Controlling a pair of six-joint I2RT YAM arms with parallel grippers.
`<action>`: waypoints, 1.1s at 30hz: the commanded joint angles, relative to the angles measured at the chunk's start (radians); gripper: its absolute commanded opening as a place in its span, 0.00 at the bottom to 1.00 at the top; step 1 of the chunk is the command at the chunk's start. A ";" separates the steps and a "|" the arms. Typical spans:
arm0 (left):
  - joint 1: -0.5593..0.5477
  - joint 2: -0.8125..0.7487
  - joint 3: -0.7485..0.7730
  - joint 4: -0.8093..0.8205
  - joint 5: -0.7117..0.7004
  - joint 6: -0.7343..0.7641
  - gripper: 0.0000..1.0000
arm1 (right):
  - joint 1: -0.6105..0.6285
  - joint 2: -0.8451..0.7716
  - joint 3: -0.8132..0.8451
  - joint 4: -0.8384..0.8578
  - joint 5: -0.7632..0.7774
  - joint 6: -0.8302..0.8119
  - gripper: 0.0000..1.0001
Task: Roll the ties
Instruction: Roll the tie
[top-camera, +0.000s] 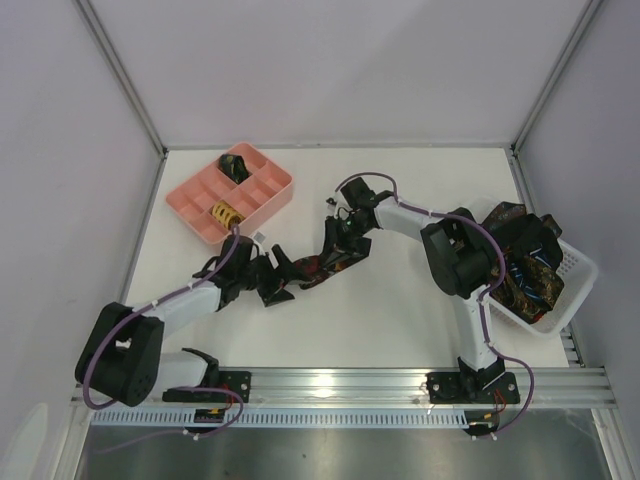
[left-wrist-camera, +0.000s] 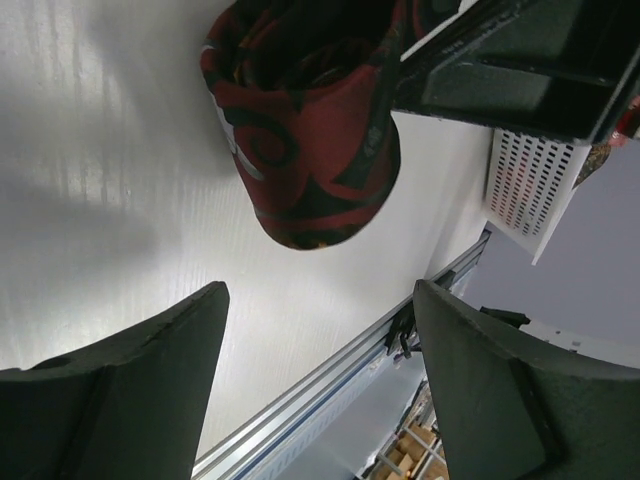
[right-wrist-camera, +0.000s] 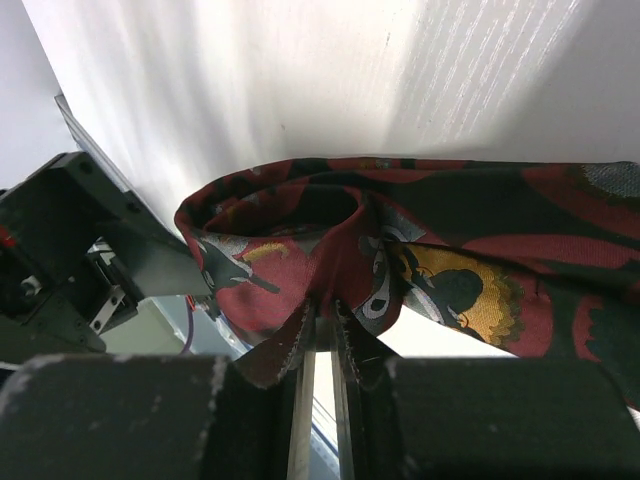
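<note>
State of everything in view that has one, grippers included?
red-patterned tie: on the table, end folded into a loop, not rolled
left gripper: open, empty
right gripper: shut on the red-patterned tie
dark tie: rolled, in a far compartment of the pink tray
yellow tie: rolled, in a near tray compartment
white mesh basket: holds a heap of unrolled ties
</note>
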 joint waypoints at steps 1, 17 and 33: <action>0.009 0.045 0.007 0.107 0.019 -0.043 0.81 | -0.004 0.013 0.039 0.009 0.015 -0.019 0.16; 0.011 0.217 0.151 0.054 -0.075 -0.014 0.80 | -0.001 0.043 0.040 0.034 -0.004 -0.009 0.16; -0.004 0.294 0.366 -0.115 -0.081 0.059 0.57 | 0.019 0.060 0.039 0.087 -0.031 0.059 0.15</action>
